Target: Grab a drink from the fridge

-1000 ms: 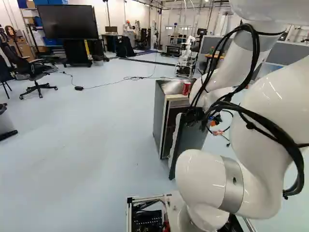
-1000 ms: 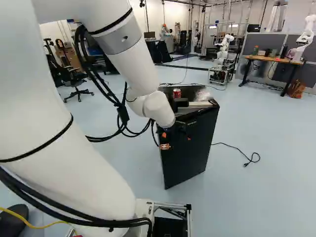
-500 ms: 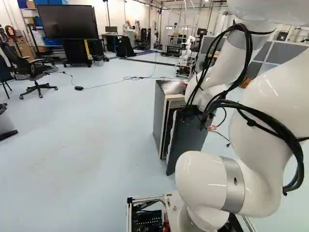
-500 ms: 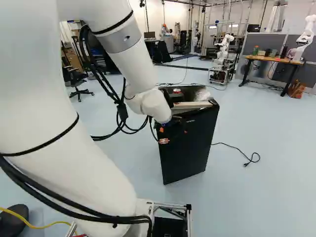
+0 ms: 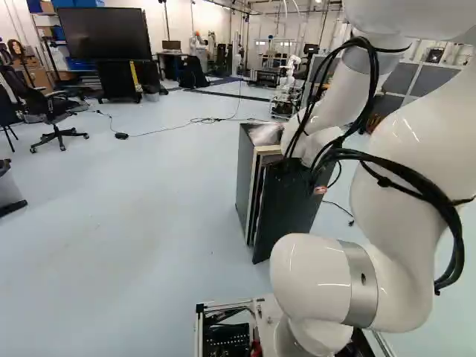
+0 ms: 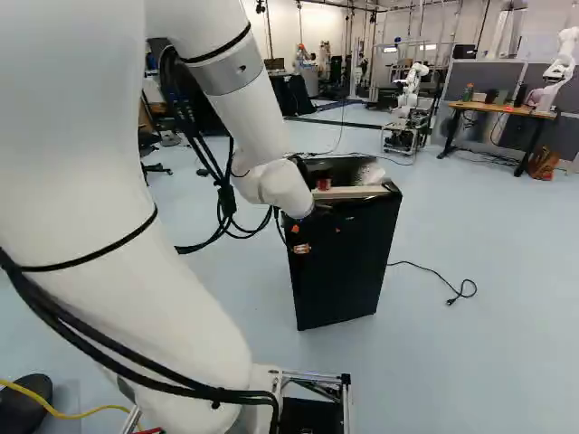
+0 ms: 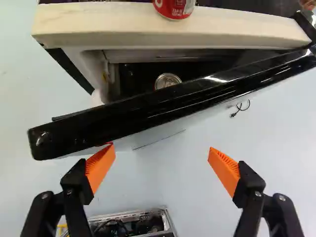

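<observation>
Gently, the wide, empty gripper [image 7: 162,147] should push the near face of the fridge door [image 6: 342,267] by its left edge, sparing the red can [image 7: 174,8].

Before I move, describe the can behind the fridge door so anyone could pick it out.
Start with the dark fridge ahead of the base, its door partly open. From above, look down into the shadowed gap between door and body: the can shows its round silver lid. The red can stands up on the fridge's top instead.
</observation>
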{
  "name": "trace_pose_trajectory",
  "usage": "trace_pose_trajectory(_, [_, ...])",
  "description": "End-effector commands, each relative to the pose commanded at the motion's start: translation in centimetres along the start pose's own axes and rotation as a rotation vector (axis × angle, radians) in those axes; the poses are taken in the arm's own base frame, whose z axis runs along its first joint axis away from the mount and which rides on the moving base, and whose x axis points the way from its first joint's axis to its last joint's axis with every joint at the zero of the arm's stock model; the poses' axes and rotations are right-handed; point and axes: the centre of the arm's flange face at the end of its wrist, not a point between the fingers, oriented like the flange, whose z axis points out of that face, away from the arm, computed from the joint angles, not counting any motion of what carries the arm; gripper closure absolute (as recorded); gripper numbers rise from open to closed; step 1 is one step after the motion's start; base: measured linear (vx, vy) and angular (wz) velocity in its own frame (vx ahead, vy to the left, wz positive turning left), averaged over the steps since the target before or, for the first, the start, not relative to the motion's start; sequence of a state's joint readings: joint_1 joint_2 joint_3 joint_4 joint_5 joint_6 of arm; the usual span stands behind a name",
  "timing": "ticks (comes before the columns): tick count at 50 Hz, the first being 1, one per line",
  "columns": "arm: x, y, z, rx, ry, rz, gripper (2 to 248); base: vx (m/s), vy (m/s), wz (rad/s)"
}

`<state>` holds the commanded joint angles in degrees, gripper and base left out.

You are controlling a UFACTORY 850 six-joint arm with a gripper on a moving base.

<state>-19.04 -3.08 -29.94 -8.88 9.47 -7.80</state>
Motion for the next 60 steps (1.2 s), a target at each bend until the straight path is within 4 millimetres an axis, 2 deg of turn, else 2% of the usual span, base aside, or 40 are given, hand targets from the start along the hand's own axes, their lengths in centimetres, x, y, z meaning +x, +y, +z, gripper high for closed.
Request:
trace_pose_trajectory(32, [3.2,-0.8,1.6,0.012,0.082,-0.03,3,0.0,0.0,0.0])
trace_pose_trajectory(60, [4.5,-0.9,2.2,0.01,0.135,-0.036,3,0.0,0.0,0.0])
